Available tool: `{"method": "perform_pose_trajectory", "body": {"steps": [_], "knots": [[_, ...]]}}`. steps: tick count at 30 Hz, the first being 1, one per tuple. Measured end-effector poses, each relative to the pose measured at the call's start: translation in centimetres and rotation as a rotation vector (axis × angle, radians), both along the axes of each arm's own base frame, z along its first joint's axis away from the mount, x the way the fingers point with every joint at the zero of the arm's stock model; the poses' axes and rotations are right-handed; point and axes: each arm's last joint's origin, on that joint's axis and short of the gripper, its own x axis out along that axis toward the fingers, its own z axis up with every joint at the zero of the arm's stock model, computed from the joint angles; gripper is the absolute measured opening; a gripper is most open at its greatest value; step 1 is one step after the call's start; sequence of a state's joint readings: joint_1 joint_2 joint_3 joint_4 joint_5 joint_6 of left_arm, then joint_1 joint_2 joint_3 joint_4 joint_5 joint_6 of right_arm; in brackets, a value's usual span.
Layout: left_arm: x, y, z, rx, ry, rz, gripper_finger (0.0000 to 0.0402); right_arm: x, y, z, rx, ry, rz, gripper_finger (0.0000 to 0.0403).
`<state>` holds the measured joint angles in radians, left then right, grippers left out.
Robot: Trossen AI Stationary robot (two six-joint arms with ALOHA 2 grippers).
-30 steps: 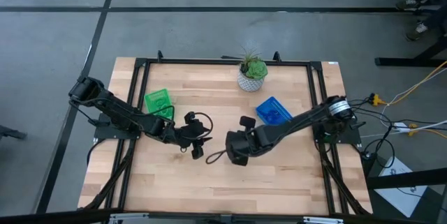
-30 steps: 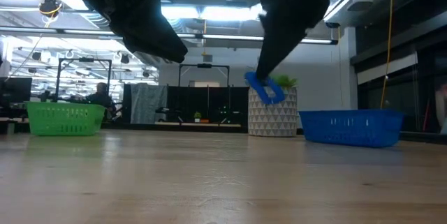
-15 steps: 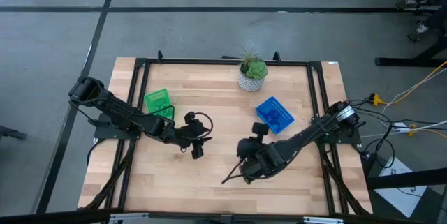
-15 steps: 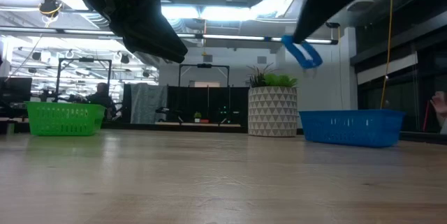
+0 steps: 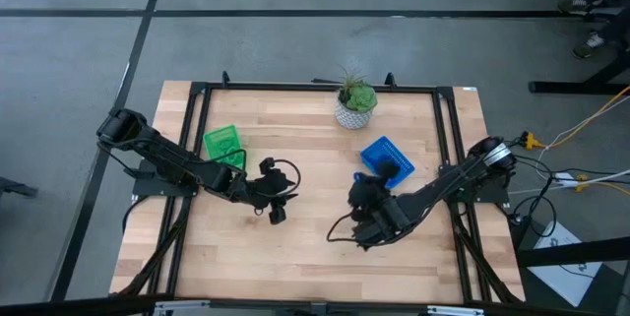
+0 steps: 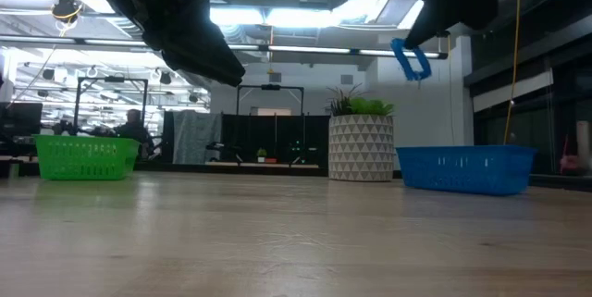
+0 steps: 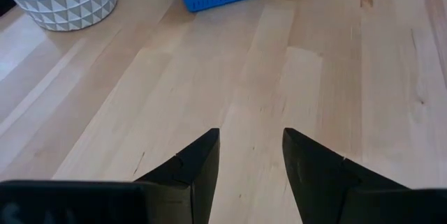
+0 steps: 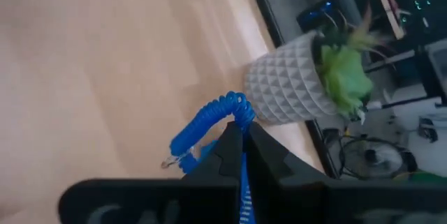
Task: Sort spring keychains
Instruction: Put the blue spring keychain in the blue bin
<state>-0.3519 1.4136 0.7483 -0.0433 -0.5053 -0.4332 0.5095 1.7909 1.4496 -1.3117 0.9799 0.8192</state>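
While the right gripper [image 8: 241,144] hangs over the table [image 5: 295,257], clamped on a blue keychain [image 8: 209,121] | keychain is up in the air, its long axis tilted, coil bowing past the fingertips toward the planter [image 8: 297,88] | left gripper [image 7: 250,155] parked mid-table, fingers apart, holding nothing

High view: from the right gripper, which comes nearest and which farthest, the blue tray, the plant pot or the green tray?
From the right gripper:
1. Blue tray, just beyond it.
2. Plant pot, at the far edge.
3. Green tray, on the left side.
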Motion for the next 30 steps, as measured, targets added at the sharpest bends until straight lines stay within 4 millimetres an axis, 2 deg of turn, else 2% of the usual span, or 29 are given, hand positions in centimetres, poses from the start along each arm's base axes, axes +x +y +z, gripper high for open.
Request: {"method": "perform_pose_trajectory", "body": {"steps": [7,17,23,30], "knots": [[0.0,0.0,0.0,0.000,0.000,0.001,0.0152,-3.6,-2.5,-0.6,0.039,-0.116,-0.101,0.0006],[0.0,0.2,0.0,0.034,-0.011,0.040,0.0152,-8.2,-7.5,-2.5,0.152,-0.294,-0.259,0.0006],[0.0,0.1,0.0,0.035,-0.011,0.040,0.0152,-9.6,-9.8,-4.9,0.259,-0.282,-0.357,0.0006],[0.0,0.2,0.0,0.035,-0.010,0.041,0.0152,-9.6,-11.1,-6.8,0.351,-0.233,-0.357,0.0006]]}}
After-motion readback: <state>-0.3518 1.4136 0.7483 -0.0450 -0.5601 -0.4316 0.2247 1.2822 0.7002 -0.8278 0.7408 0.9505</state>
